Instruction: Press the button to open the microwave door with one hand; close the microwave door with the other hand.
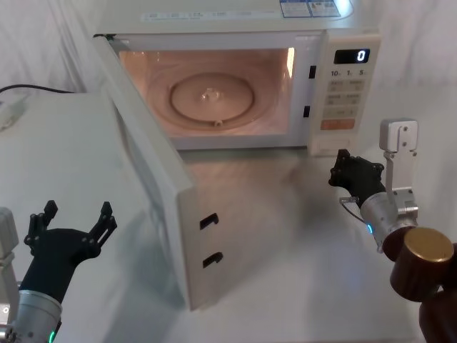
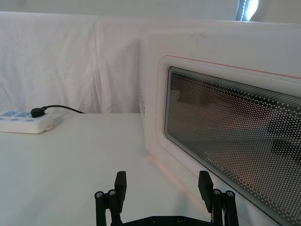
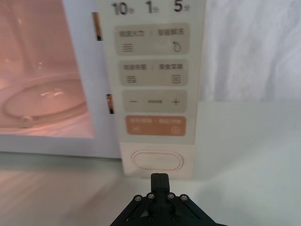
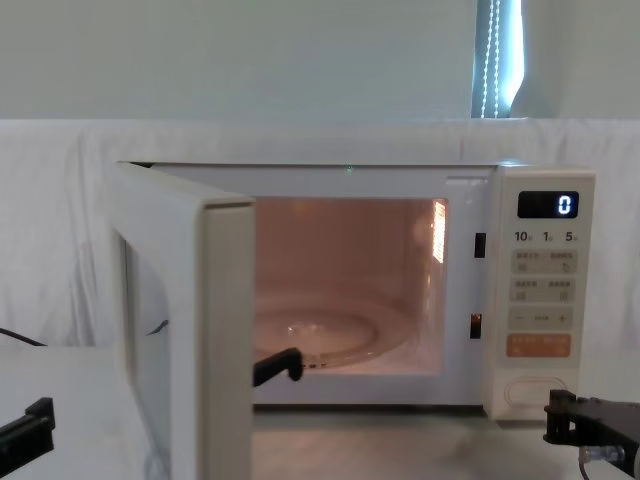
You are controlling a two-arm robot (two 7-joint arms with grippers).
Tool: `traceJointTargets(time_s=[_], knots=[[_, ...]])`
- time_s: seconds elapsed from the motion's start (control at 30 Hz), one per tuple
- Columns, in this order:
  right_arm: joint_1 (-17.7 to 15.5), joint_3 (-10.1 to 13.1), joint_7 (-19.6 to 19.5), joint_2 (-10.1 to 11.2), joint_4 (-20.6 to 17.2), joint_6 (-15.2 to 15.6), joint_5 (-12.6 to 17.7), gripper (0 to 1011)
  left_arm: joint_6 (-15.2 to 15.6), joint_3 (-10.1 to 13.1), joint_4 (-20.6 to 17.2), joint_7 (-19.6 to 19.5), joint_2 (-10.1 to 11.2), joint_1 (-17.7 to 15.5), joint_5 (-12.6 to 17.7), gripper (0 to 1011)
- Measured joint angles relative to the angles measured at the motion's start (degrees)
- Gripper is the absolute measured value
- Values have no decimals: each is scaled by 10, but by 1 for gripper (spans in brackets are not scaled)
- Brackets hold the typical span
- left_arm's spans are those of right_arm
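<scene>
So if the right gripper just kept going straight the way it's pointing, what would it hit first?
Most likely the large cream oval push-button at the bottom of the control panel: the shut black right gripper points straight at it, though the remaining gap is hard to judge.

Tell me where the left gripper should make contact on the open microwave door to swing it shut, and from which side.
Push rather than grip: the microwave door stands wide open, hinged at its far left, its windowed outer face toward the open left gripper. Probably set the fingers flat on that face near the free latch edge, coming from the robot's left, for most leverage.
</scene>
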Motion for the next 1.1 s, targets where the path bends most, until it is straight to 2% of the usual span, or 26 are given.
traceJointTargets(time_s=[0.03,0.13,0.4,0.57,0.9,1.1], knots=[[0,0,0,0,0,0,0,0,0,0,0,0,0,0,0,1001],[-26,-6,-3,0,-37,2,-3,0,0,0,0,0,0,0,0,1001],[-74,-20,-8,2,-102,5,-15,0,0,0,0,0,0,0,0,1001],[-100,-28,-12,3,-134,-4,-26,0,0,0,0,0,0,0,0,1001],[-130,-36,-15,5,-161,-27,-38,0,0,0,0,0,0,0,0,1001],[-146,-33,-14,4,-161,-59,-36,0,0,0,0,0,0,0,0,1001]])
